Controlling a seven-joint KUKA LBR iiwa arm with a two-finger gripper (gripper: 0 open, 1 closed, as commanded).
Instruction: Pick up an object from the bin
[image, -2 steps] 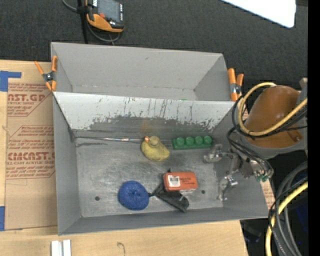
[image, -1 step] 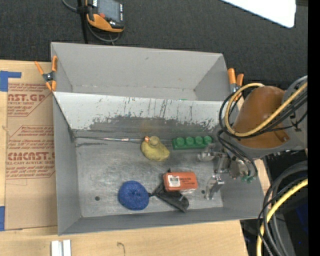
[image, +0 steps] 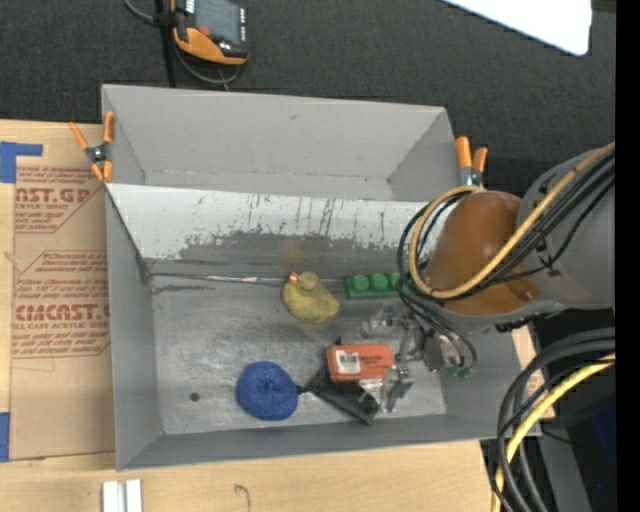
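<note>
1. We see a grey metal bin (image: 270, 150) with a few small things on its floor.
2. Farthest left lies a round blue ball (image: 268, 390). It looks fuzzy, and it sits close to the front wall of the bin.
3. Just to the right of the ball lies a flat black thing (image: 345, 402). We cannot tell what it is.
4. Farther back sits a yellow toy duck (image: 308, 299). It is well apart from the ball.
5. In front of the duck lies a small orange box (image: 358, 361) with a white label on it. Its lower edge touches the black thing.
6. To the right of the duck, close to the back wall, lies a green block (image: 372, 285) with bumps on top.
7. The gripper (image: 400, 365) is down low in the bin, just beside the right end of the orange box. We cannot tell if the gripper is open or closed, and we cannot tell if it has hold of the box.
8. The arm (image: 585, 250) comes in from the right. It has a round orange cover (image: 480, 250), and yellow and black cables (image: 410, 255) loop around it.
</note>
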